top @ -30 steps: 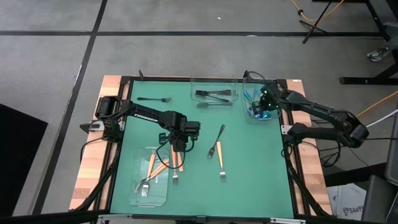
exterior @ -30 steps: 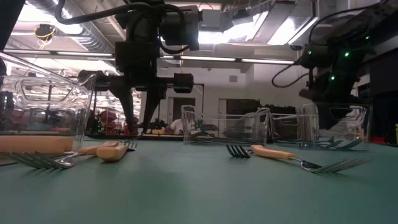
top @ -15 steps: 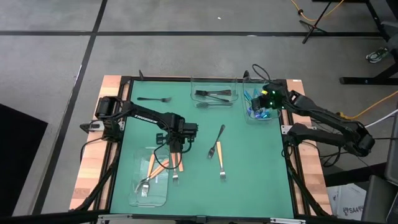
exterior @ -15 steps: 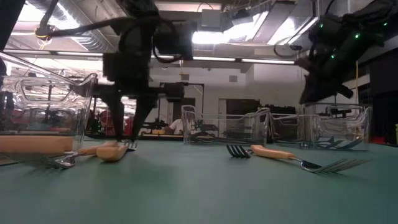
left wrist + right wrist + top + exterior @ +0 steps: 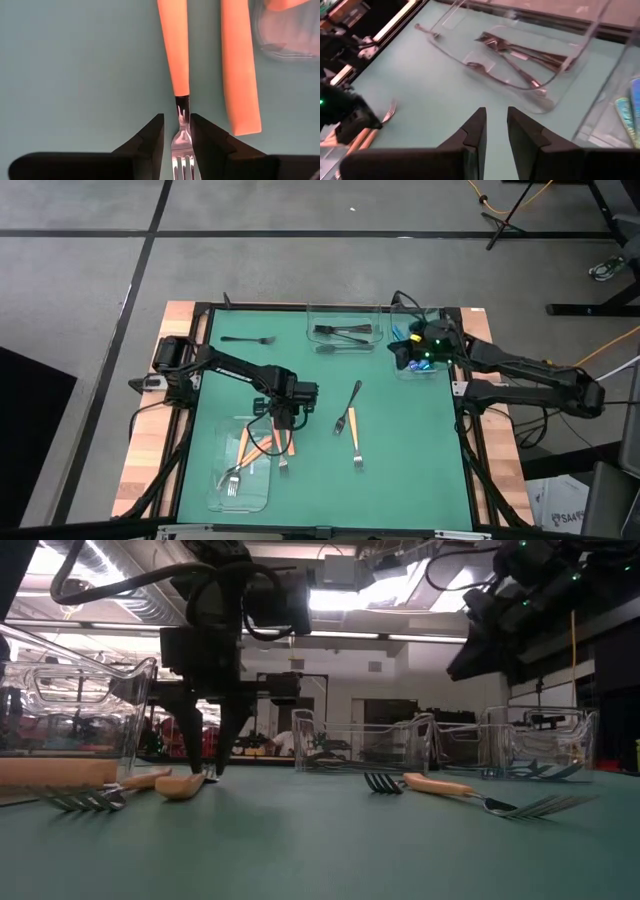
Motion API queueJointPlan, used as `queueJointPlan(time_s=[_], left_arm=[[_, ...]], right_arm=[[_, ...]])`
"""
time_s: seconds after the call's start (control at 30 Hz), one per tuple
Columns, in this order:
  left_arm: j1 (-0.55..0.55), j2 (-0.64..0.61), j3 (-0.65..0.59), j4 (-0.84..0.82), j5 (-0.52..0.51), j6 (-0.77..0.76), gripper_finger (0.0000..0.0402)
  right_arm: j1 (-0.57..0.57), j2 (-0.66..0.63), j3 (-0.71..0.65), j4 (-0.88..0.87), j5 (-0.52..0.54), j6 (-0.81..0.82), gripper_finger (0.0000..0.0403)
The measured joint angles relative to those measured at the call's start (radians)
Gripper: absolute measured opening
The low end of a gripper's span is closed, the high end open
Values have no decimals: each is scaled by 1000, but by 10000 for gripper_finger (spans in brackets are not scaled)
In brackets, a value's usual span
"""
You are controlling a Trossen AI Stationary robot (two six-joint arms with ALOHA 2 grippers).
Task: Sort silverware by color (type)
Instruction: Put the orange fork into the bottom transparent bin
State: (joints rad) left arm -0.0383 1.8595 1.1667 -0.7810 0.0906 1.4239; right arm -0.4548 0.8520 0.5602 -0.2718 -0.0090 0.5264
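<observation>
The left gripper point(image 5: 176, 131) straddles an orange-handled fork point(image 5: 180, 115), fingers not yet clenched; the high view shows the tray point(image 5: 238, 492) at seven o'clock.

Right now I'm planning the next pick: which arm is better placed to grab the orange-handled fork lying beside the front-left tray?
Left. The left gripper already straddles that orange-handled fork at its neck, jaws open. The right gripper hovers across the table by the blue utensils' tray.

I work in a lab or open workshop hall, not a home. My green-topped table point(image 5: 400, 440) stands on a grey concrete floor point(image 5: 300, 270) crossed by dark lines. Beyond the table's far edge, ceiling strip lights point(image 5: 380, 600) and exposed ducting point(image 5: 95, 565) run overhead. Stand legs point(image 5: 590, 308) and an orange cable point(image 5: 500, 200) lie at the far right.
</observation>
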Motion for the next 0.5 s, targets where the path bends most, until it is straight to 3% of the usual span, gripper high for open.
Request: queueJointPlan(time_s=[0.5], left_arm=[[0, 25, -1, 18, 40, -9, 89]], right_arm=[[56, 0, 0, 38, 2, 0, 72]])
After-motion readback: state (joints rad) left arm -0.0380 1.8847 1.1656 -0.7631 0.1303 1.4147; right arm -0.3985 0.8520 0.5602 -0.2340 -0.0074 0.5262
